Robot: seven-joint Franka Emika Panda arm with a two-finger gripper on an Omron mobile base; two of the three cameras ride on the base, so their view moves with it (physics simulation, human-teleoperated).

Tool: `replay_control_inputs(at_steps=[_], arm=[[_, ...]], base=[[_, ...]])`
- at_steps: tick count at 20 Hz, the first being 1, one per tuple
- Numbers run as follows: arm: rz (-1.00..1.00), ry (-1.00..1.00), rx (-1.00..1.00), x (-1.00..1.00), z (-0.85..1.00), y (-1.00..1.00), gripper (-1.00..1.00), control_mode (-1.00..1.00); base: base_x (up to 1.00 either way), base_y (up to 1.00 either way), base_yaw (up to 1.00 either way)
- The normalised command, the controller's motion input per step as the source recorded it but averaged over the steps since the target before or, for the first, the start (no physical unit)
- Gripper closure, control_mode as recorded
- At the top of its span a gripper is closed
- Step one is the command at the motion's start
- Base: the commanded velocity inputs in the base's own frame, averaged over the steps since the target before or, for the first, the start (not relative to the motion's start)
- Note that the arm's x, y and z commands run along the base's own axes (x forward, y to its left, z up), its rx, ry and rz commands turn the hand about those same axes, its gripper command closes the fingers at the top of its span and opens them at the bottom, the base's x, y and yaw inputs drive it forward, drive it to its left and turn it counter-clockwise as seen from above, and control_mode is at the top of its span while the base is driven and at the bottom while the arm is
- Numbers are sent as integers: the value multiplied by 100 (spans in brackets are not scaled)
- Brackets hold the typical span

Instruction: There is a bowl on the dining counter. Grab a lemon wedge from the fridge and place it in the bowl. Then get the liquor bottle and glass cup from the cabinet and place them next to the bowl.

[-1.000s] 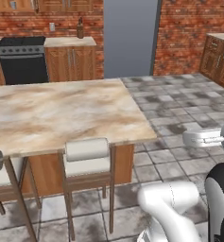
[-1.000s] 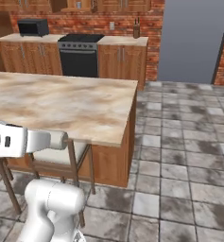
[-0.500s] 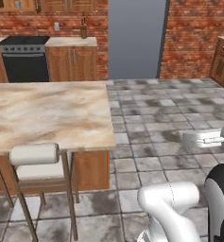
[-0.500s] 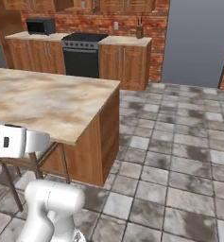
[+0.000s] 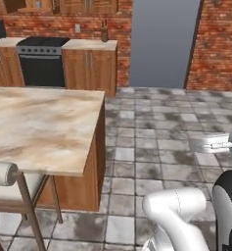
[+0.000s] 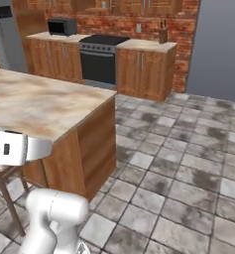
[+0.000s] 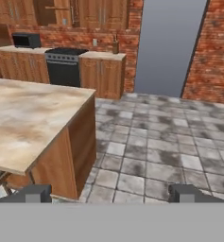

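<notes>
The base has swung right: the dining counter [image 5: 39, 127] slides to the frame's left and the grey fridge [image 5: 164, 44], upper left, comes into view. The gripper [image 7: 111, 194] hangs released and empty. The lemon wedge is presumably inside.

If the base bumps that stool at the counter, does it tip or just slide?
Likely tips: the stool stands tall on thin legs, with its padded seat up top. It probably weighs little, so it may skid across the tiled floor first.

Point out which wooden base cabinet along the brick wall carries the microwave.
The brown wooden cabinet left of the black stove; the black microwave sits on it. The right cabinet holds none.
</notes>
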Motion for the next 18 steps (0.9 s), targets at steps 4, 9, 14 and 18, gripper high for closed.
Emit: replay_control_inputs(at_steps=[4,9,14,18], arm=[[0,0,0,0,0,0,-100,100],[0,0,0,0,0,0,-100,100],[0,0,0,0,0,0,-100,100],[0,0,0,0,0,0,-100,100]], base=[[64,-92,33],[65,-92,33],[69,-90,33],[73,-87,33]])
